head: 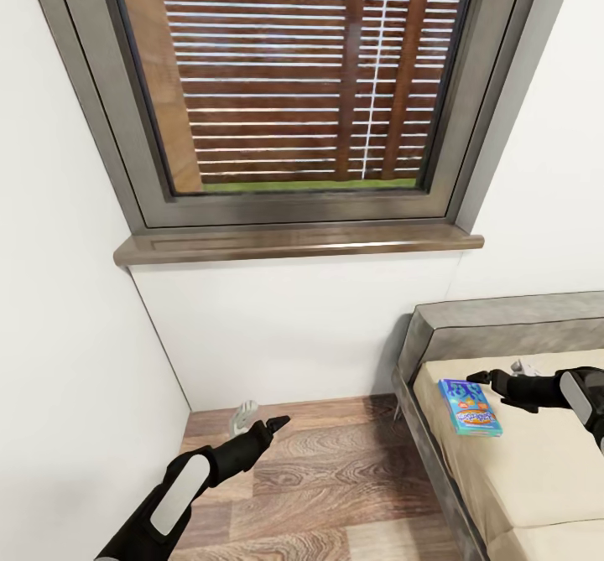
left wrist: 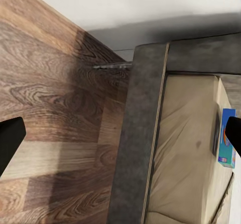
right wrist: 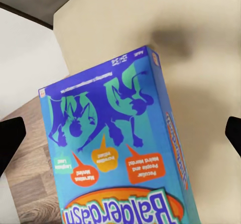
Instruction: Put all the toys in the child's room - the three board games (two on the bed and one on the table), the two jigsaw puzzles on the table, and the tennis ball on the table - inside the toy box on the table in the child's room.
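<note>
Blue board game (head: pixel 470 407) near bed (head: pixel 537 477) head-end edge: light, stiff, thin; pinch a long edge. Right gripper (head: pixel 497 374) fingers spread, left gripper (head: pixel 262 415) too.

We are in a bedroom of a home, at a corner with plain white walls (head: pixel 59 293) and a wood-plank floor (head: pixel 335 477). A low bed (head: pixel 503 494) with a beige mattress and grey headboard (head: pixel 503 314) stands against the wall. A dark-framed window (head: pixel 294 83) with a wooden sill (head: pixel 294 246) looks onto a slatted garden fence (head: pixel 277 66). A blue board game box (head: pixel 470 407) lies on the mattress.
</note>
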`<state>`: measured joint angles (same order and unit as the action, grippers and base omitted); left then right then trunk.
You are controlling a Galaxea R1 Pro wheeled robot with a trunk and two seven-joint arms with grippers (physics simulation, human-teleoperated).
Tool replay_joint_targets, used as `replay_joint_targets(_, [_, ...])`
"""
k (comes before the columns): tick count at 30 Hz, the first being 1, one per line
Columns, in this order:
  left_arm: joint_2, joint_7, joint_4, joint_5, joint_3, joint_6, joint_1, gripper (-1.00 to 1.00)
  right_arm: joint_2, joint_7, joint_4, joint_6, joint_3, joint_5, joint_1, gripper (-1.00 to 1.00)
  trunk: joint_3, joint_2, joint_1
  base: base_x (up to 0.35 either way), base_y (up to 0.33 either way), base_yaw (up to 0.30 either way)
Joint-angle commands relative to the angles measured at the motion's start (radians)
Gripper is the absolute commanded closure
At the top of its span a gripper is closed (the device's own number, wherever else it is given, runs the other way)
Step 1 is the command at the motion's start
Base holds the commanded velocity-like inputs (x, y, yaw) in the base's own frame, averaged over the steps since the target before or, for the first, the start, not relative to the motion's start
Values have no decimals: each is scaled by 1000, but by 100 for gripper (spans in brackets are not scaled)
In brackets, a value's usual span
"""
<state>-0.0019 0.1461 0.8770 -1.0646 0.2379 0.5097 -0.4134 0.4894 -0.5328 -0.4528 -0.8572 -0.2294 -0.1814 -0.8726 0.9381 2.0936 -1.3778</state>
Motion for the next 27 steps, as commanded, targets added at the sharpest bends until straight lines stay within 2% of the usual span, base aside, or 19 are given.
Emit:
replay_joint_targets(1, [0, 1, 0, -3, -1, 4, -1, -100, 0, 0, -1, -7, -4, -2, 0, -100, 1, 0, 0, 0, 0, 0])
replay_joint_targets(17, [0, 1, 0, -3, -1, 4, -1, -100, 0, 0, -1, -7, -4, -2, 0, -100, 1, 0, 0, 0, 0, 0])
replay_joint_targets(27, [-1, 2, 43, 0, 56, -5, -1, -100, 19, 1, -51, 50, -6, -10, 37, -100, 1, 0, 0, 0, 0, 0])
